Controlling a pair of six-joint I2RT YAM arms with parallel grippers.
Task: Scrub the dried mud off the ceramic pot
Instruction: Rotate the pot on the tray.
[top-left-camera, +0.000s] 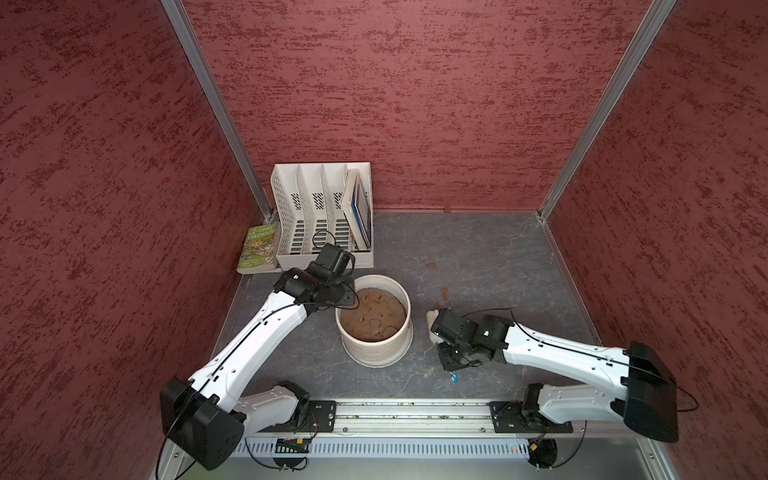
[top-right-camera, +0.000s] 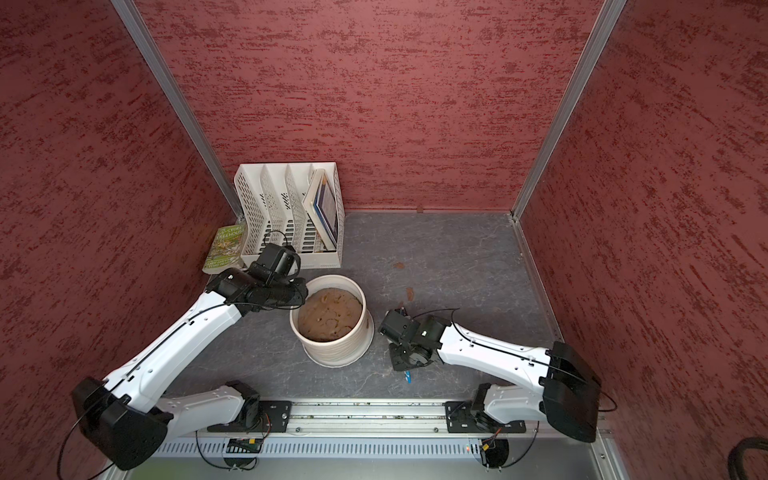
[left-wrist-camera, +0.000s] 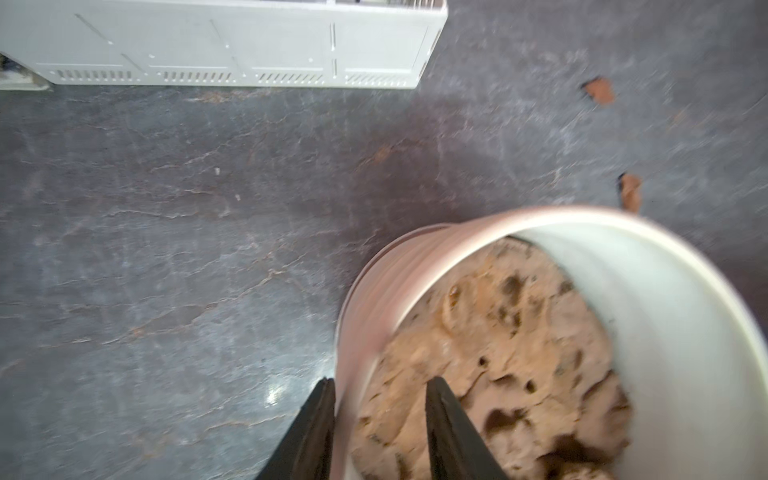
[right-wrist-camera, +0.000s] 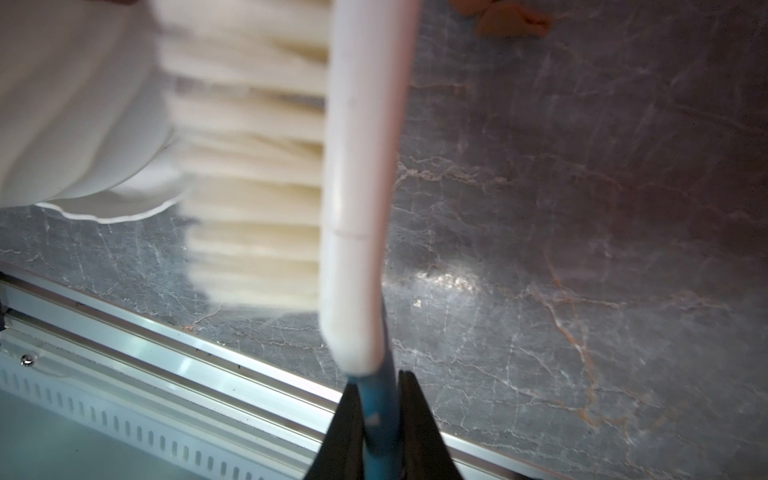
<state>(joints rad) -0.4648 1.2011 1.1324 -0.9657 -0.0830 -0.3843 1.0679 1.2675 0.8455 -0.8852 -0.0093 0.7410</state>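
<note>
The cream-white ribbed ceramic pot stands mid-table, filled with lumpy tan soil. My left gripper is open and straddles the pot's rim: one finger against the outer wall, the other inside above the soil. My right gripper is shut on the blue handle of a white brush. The brush's cream bristles are just right of the pot's flared base. Reddish-brown flakes of dried mud lie on the table right of the pot.
A white slotted file organiser holding a few books stands at the back left, close behind my left wrist. A green book lies flat beside it. The metal rail runs along the front edge. Red walls close three sides.
</note>
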